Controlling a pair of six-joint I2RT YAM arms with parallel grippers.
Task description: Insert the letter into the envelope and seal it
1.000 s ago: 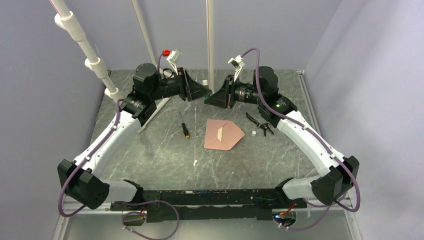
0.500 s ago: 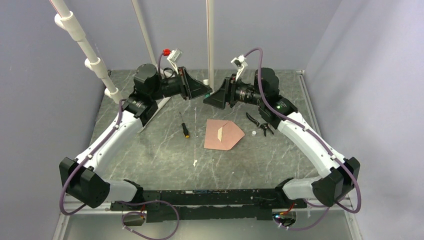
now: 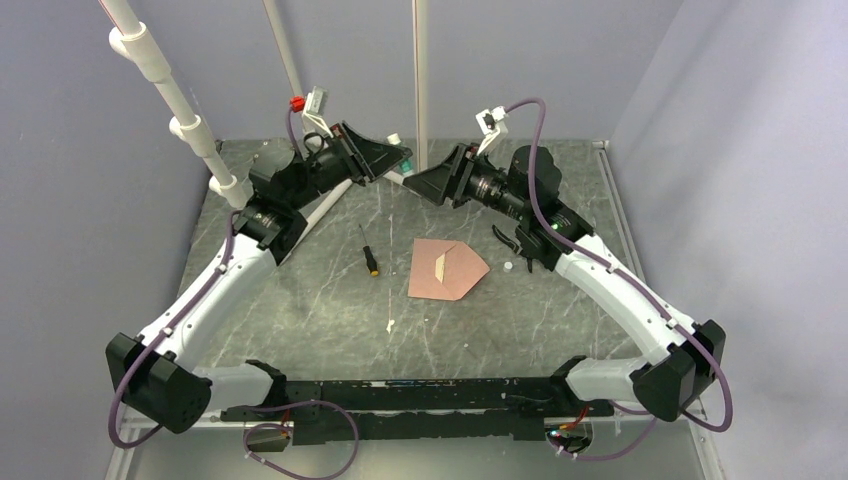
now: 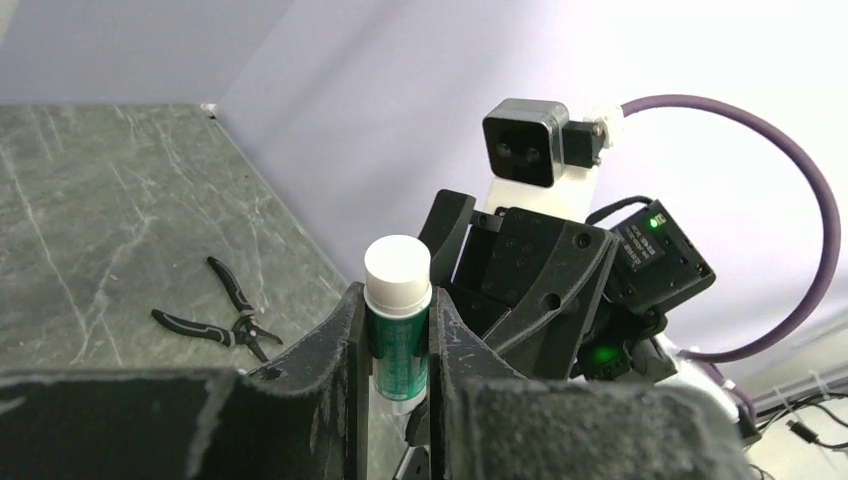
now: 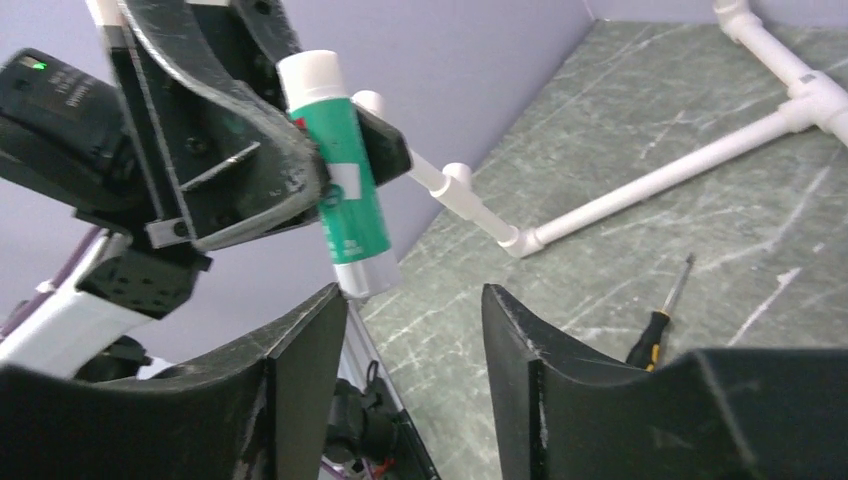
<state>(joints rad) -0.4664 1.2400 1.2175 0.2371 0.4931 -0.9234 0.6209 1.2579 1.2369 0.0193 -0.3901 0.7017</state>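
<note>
The left gripper is clamped on a green glue stick. The right gripper faces it, jaws apart, gripping nothing. The envelope lies flat mid-table, with the letter showing as a pale strip on it.

No text is legible; print on the glue stick is blurred.

In the top view, a green, white-capped glue stick is seen raised at upper centre. On the marbled bench, a screwdriver lies left of centre and pliers right of centre. White piping is fixed at upper left.
</note>
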